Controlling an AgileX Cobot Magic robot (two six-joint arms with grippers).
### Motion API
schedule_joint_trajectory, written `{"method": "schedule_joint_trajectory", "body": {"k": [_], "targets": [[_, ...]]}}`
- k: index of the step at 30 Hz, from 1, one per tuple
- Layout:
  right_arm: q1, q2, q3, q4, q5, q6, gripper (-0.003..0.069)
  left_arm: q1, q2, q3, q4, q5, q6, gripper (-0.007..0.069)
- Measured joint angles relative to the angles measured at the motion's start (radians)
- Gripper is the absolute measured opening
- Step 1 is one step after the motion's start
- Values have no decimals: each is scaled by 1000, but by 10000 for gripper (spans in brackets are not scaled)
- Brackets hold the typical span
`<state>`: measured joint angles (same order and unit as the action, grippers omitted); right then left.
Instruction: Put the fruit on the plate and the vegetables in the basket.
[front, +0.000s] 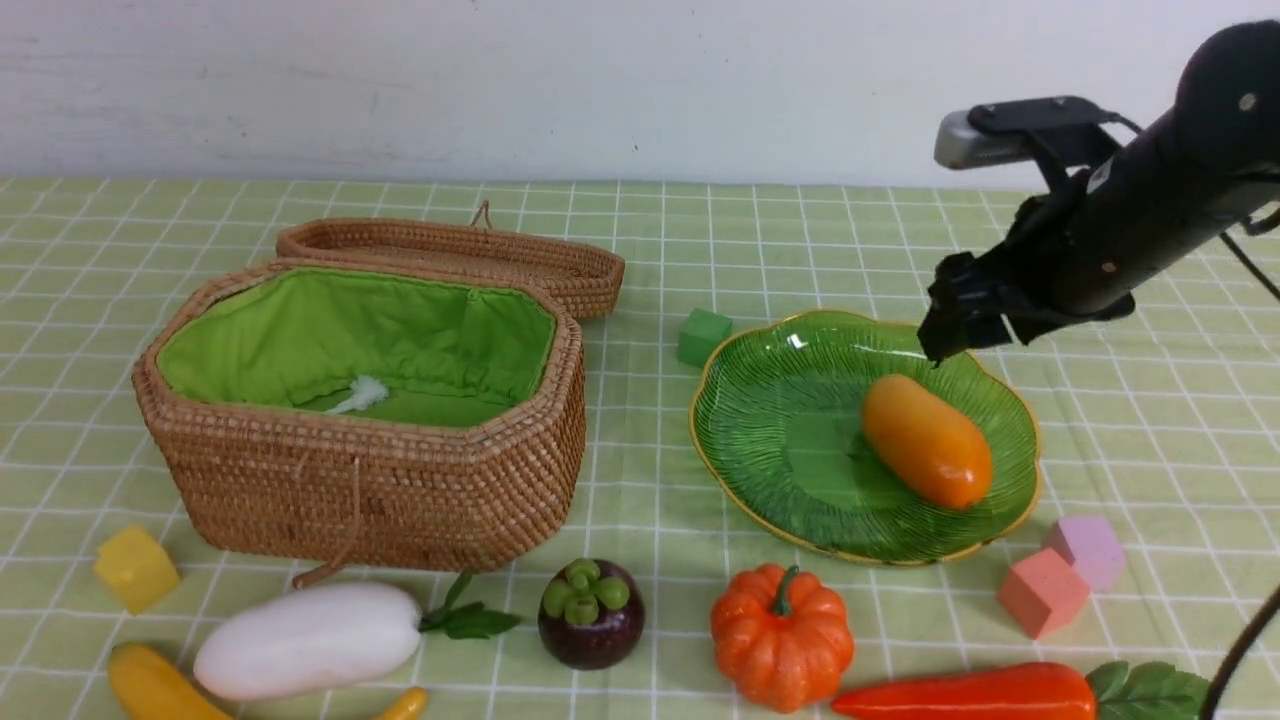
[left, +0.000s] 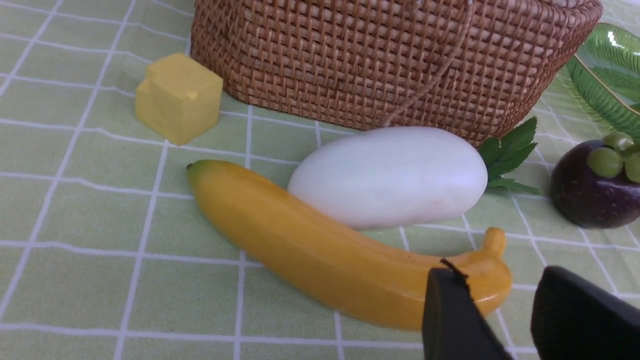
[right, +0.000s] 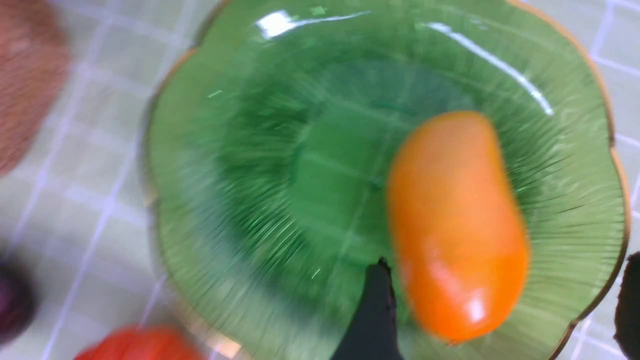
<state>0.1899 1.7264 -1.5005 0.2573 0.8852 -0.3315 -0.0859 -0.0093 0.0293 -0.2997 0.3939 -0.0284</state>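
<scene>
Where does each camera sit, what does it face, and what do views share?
Front: between the arms, facing forward over basket and plate; right arm shows.
Left wrist: low, facing banana and radish; left jaws show, parted.
Right wrist: above the plate, looking down on mango; right jaws show, open.
Shared: front and right wrist both show that mango.

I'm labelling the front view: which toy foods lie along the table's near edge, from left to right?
big white radish with green leaves → round dark purple mangosteen → ribbed orange pumpkin → long red-orange carrot. The yellow banana overlaps the radish, so I leave it out.
</scene>
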Motion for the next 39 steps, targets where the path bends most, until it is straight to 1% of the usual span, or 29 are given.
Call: {"method": "schedule_joint_trajectory", "body": {"k": [3, 5, 7, 8, 10, 15, 20, 22, 24, 30, 39], "targets": [[35, -66, 11, 96, 79, -107, 582, 0, 0, 0, 0, 0, 0, 239], [76, -103, 34, 183, 100, -173, 582, 0, 0, 0, 0, 0, 0, 239], [106, -117, 55, 229, 110, -209, 580, 0, 0, 0, 0, 0, 0, 239], [145, -123, 84, 266, 127, -249, 580, 0, 0, 0, 0, 0, 0, 239], [204, -115, 136, 284, 150, -280, 580, 0, 0, 0, 0, 0, 0, 239], [277, -69, 211, 261, 150, -274, 566, 0, 0, 0, 0, 0, 0, 239], [292, -16, 223, 238, 105, -243, 524, 0, 0, 0, 0, 0, 0, 239], [292, -1, 223, 234, 73, -234, 502, 0, 0, 0, 0, 0, 0, 239], [292, 16, 223, 231, 35, -222, 461, 0, 0, 0, 0, 0, 0, 239], [292, 54, 223, 231, 17, -219, 367, 0, 0, 0, 0, 0, 0, 239], [292, 68, 223, 227, 13, -197, 351, 0, 0, 0, 0, 0, 0, 239]]}}
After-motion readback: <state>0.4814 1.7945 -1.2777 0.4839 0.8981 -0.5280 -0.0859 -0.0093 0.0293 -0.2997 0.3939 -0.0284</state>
